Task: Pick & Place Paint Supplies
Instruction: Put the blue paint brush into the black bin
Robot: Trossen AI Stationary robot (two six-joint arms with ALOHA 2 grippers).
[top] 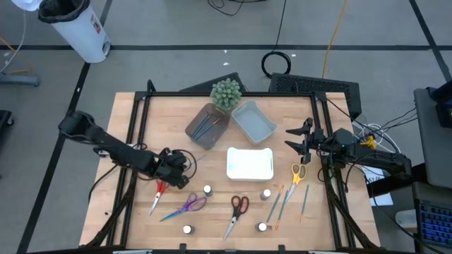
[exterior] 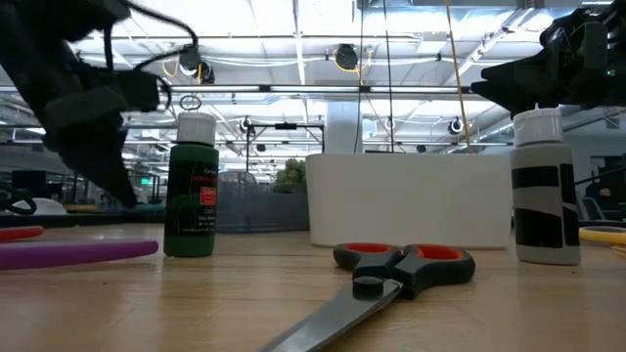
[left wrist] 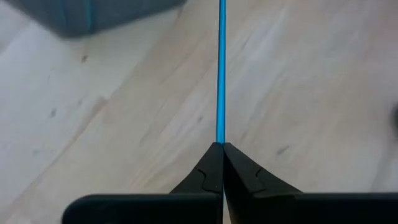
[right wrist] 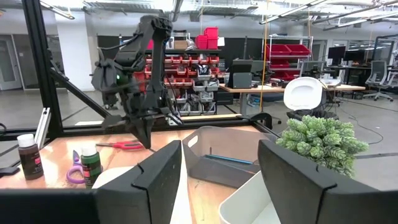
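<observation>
Pinching the tip of a blue brush above the worktop, the clenched left end effector risks slippage on lifting; right end effector waits released.

The table is pale, smooth wood with visible grain. The red scissors have matt grey metal blades and glossy plastic handles. The bottles look like glossy plastic with white caps. The white tray is smooth and matt. The left gripper has matt black fingers.
</observation>
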